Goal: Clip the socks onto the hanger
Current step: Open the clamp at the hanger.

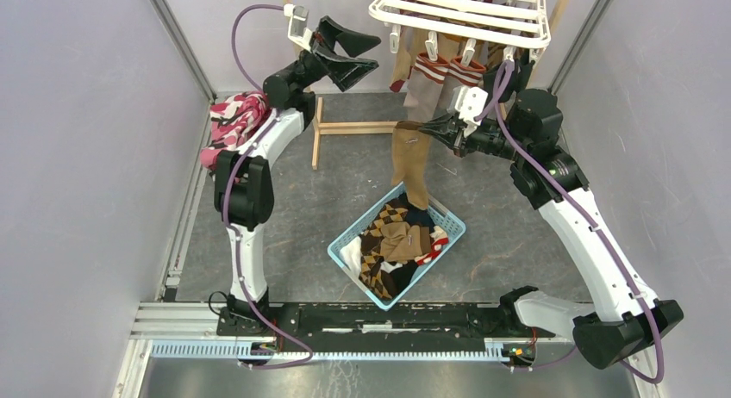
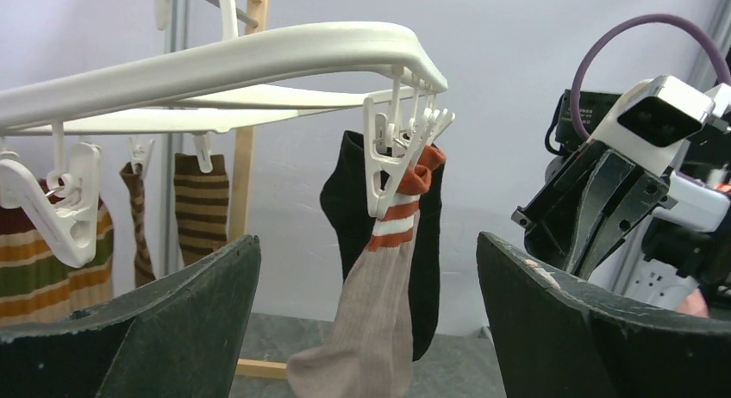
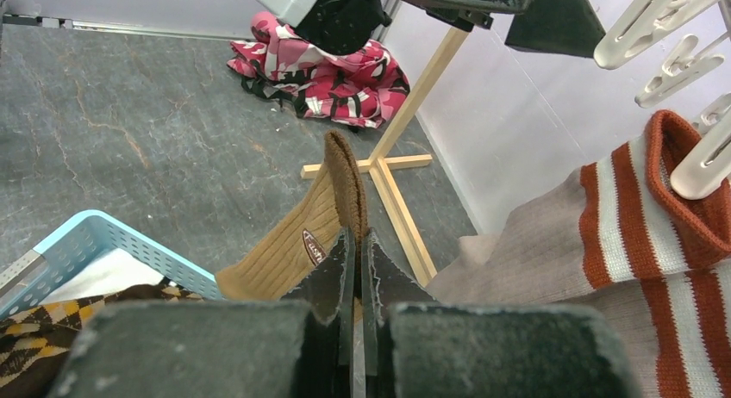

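Your right gripper (image 3: 355,243) has its black fingers pressed together on the ribbed cuff of a long tan knitted sock (image 3: 289,243), which is lifted off the floor and hangs down with its toe reaching the light blue mesh basket (image 1: 358,223). It is not yet in a clip. Your left gripper (image 1: 372,55) is raised beside the near corner of the white plastic bar hanger (image 1: 465,10), its fingers spread wide with nothing between them. Part of the job looks done. A grey ribbed sock with a red-and-white striped cuff (image 2: 371,329) hangs from a corner clip, a black sock (image 2: 345,200) hangs just behind it, and brown striped socks (image 2: 201,200) hang further along the rack. At least one white dangling clip (image 2: 60,208) near the left wrist camera looks free, so you have room for the tan one. What remains, as I judge it, is the larger share: bring the tan cuff up to an empty clip, have the free gripper work that clip, then go on with the heap in the basket, where a brown argyle sock (image 1: 384,221) and several others lie tangled together. How many are in that pile you cannot tell from above.
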Controlling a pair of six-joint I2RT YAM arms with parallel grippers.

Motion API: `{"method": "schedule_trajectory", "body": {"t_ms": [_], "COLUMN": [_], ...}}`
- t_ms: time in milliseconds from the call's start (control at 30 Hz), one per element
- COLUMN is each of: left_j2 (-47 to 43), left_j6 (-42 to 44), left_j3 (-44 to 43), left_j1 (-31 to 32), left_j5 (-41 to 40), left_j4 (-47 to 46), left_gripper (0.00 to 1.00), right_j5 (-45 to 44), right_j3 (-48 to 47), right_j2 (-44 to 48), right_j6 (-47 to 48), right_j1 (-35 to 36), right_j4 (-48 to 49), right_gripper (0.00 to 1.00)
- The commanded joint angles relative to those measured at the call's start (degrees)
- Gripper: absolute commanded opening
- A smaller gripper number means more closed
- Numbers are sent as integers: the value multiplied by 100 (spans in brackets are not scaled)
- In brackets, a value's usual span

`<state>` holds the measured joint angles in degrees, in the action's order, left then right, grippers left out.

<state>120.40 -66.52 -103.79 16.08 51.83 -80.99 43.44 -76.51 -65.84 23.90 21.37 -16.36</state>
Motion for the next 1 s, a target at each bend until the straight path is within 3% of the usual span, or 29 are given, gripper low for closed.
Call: {"method": "schedule_trajectory", "body": {"t_ms": [0, 533, 967], "left_j2": [231, 846, 950], "left_j6": [-793, -382, -243], "left_j3": [-659, -2012, -2361], "left_j1": [139, 521, 625], "left_j5": [55, 11, -200], "left_j4": [-352, 760, 1097], "left_gripper": [100, 95, 86], "right_j5": [67, 112, 130], "right_j3": [-58, 13, 48], "right_j2": [-5, 80, 151], "right_j6": [-17, 9, 36], "right_j1": [-4, -8, -5], "right_j4": [270, 250, 207], "right_gripper": [0, 0, 0]}}
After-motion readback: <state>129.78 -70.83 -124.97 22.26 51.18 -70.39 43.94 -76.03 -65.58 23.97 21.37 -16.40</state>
